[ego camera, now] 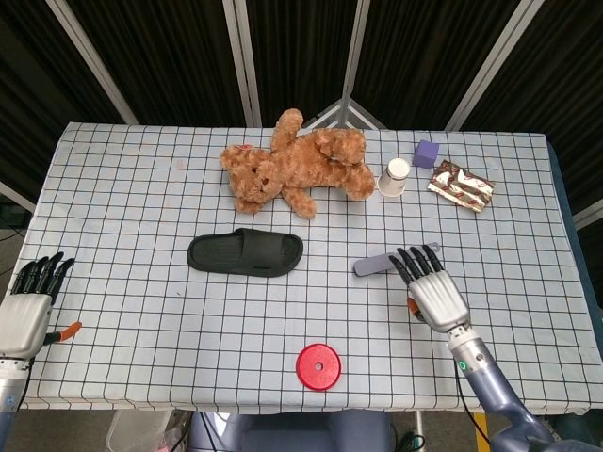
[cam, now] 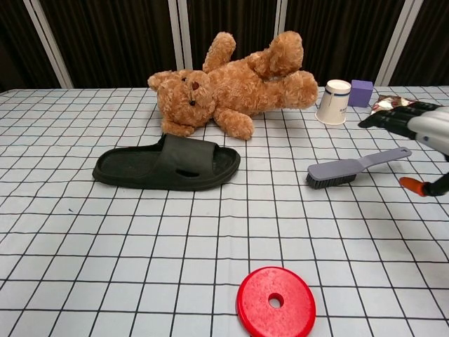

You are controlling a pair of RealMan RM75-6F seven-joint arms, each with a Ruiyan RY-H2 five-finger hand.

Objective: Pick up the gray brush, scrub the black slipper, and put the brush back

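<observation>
My right hand hovers open above the brush handle. Slipper lies left, bear behind it.

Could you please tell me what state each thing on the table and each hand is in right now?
Brush: lying flat, not held.
Slipper: sole down, untouched.
Teddy bear: lying down.
Cup: upside down.
Red disc: lying flat.
Right hand: open, above the brush handle.
Left hand: open, at the table's edge.

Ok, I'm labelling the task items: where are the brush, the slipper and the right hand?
brush (cam: pixel 332 171): chest view, on the bristle head.
slipper (ego camera: pixel 245 252): head view, on the strap.
right hand (ego camera: pixel 433 290): head view, on the back of the hand.
</observation>
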